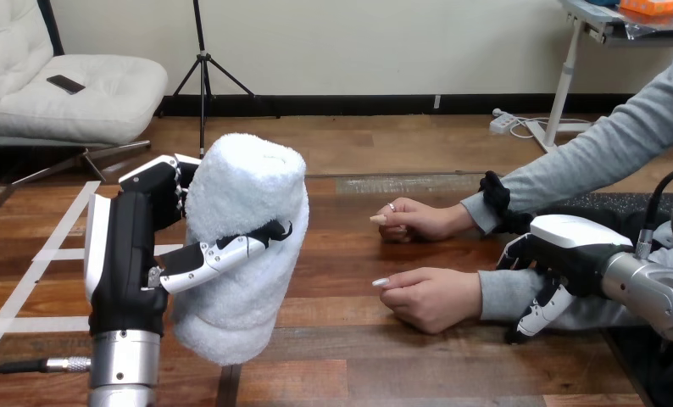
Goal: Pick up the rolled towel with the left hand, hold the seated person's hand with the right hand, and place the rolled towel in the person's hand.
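Rolled towel clasped upright in left hand; right hand over the person's wrist, grip cannot be told; handover outstanding

Fluffy white terry-cloth rolled towel, glossy wooden table

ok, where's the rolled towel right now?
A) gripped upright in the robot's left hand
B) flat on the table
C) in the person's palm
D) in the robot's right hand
A: the left hand has its fingers and thumb curled round the rolled towel, which stands upright in its grip.
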`<state>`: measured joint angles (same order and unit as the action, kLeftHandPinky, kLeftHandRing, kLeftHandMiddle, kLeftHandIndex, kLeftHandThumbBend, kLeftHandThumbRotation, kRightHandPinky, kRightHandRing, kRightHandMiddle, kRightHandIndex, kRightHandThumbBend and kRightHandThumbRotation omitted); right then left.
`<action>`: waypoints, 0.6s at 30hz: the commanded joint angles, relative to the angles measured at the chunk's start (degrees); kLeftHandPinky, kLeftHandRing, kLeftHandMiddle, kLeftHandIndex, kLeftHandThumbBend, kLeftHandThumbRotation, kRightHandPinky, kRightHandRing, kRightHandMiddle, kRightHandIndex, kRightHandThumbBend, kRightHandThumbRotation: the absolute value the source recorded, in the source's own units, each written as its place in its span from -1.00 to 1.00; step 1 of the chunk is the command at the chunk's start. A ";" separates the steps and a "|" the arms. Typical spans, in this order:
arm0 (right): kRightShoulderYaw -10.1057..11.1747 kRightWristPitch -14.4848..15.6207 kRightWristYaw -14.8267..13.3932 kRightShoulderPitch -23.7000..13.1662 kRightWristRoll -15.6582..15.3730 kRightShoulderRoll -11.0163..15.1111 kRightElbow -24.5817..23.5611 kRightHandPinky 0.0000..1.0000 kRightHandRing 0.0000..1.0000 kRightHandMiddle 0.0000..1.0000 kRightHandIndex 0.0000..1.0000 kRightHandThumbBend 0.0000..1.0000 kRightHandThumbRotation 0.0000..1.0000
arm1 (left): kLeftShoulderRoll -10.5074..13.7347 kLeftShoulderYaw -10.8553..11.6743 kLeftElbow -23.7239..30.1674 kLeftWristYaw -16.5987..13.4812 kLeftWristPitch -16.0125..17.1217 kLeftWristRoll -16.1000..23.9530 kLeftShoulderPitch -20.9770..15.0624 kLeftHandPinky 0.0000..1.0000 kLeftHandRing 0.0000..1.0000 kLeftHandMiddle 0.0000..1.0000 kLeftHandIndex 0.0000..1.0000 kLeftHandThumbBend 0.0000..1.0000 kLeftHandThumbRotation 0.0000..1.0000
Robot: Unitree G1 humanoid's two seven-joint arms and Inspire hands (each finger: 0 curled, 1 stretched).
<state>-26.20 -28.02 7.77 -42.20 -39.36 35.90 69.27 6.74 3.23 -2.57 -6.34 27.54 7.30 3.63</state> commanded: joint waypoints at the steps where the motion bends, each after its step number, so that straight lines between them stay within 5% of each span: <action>1: -0.92 0.26 0.39 -3.48 -0.52 -1.33 0.10 0.09 0.29 0.40 0.37 0.97 -0.50 | -0.17 0.80 3.40 -0.32 0.82 -0.28 -2.37 -0.38 -0.29 -0.20 -0.18 0.31 -1.00; 18: -2.51 0.19 -0.46 -2.93 -1.20 -2.43 0.10 0.07 0.26 0.38 0.38 0.94 -0.44 | -0.24 0.76 3.47 0.15 0.63 -1.08 -2.27 -0.38 -0.29 -0.20 -0.18 0.30 -1.00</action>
<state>-27.67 -27.36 7.81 -42.98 -40.18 35.57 69.27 6.73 3.23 -2.46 -6.19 27.52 7.09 4.09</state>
